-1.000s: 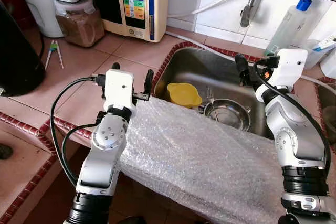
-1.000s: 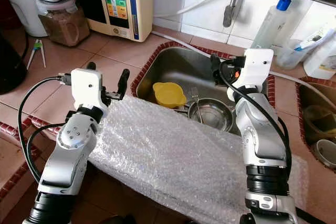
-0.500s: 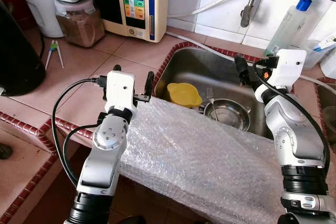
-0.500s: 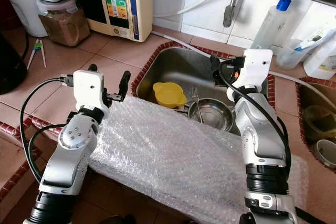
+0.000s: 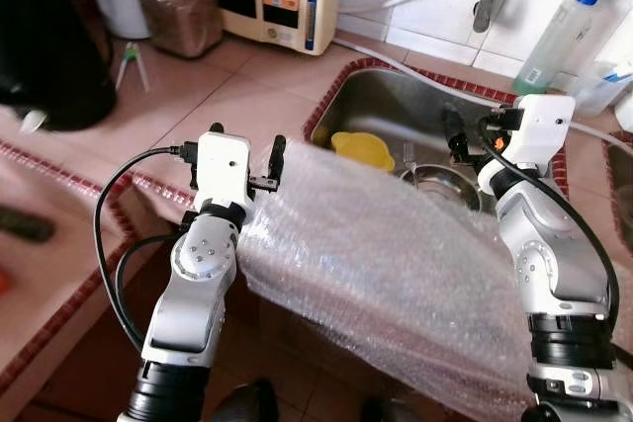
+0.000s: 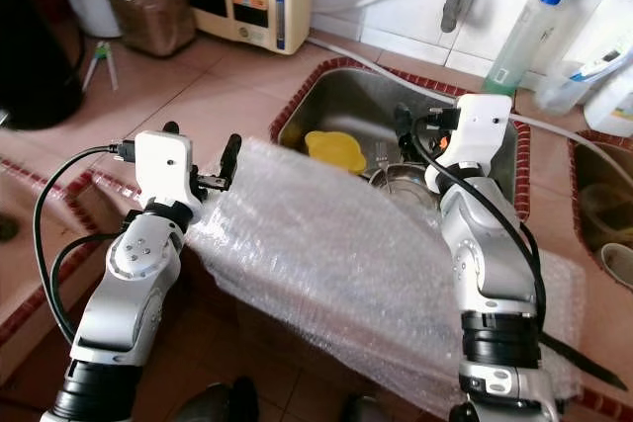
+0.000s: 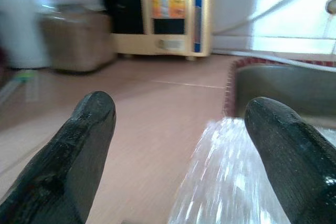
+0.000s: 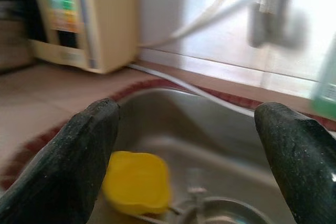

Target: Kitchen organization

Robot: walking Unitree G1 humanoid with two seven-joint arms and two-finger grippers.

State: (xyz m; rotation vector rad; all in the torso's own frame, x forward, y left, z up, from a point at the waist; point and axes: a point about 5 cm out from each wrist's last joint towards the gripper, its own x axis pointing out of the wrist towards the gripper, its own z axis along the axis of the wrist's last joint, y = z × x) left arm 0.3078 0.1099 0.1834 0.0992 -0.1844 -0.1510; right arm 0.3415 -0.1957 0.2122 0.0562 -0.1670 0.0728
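Between the two grippers a sheet of bubble wrap drapes over the sink edge. It looks light, floppy, slippery; pinch an edge. Left gripper and right gripper both gape wide, holding nothing.

Yellow cup in sink, behind bubble wrap

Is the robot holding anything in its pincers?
No. Both pincers are open and hold nothing: the left pincer hovers over the bubble wrap edge, the right pincer above the sink.
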